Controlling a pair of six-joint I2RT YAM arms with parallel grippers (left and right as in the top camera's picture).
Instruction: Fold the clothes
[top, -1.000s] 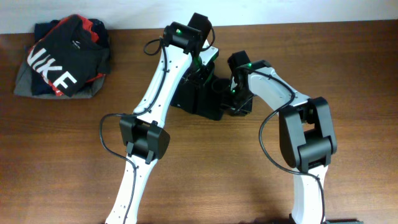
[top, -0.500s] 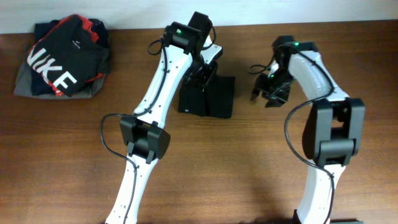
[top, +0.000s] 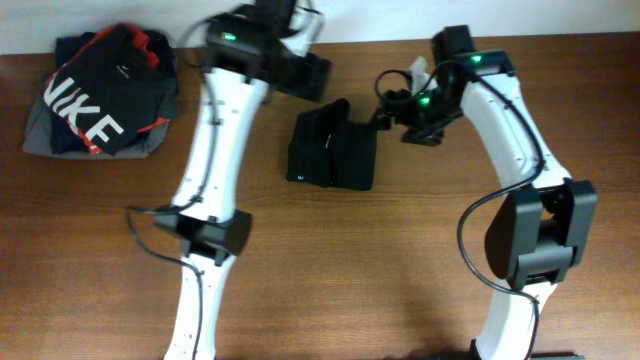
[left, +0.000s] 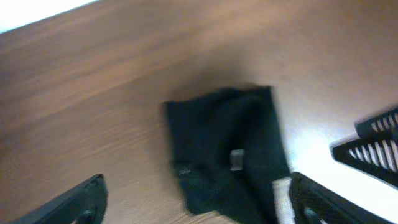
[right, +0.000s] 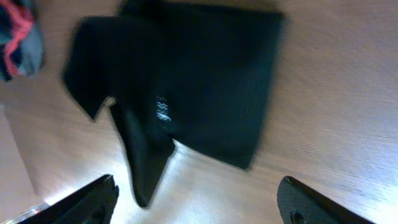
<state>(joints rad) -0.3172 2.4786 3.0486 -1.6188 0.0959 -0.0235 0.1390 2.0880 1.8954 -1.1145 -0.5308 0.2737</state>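
Note:
The clothes, a black T-shirt (top: 333, 150), lie folded into a compact rectangle in the middle of the table, with a tiny white logo mark on top (right: 162, 109). My left gripper (top: 308, 76) hovers just behind the shirt's far left corner, open and empty. The left wrist view shows the shirt (left: 224, 149) below and between the spread fingers of that gripper (left: 199, 205). My right gripper (top: 398, 108) hangs off the shirt's far right corner, open with nothing in it. Seen from the right wrist, the shirt (right: 205, 74) lies ahead of the gripper (right: 196, 199), one sleeve flap sticking out.
A pile of other garments, topped by a black-and-red one with white NIKE letters (top: 98, 95), sits at the table's far left corner; its edge shows in the right wrist view (right: 18, 37). The table's back edge meets a white wall (top: 500, 15).
My left gripper has opened, let go of the shirt and pulled back toward the far edge. My right gripper has opened wider and shifted back. The shirt stays folded.

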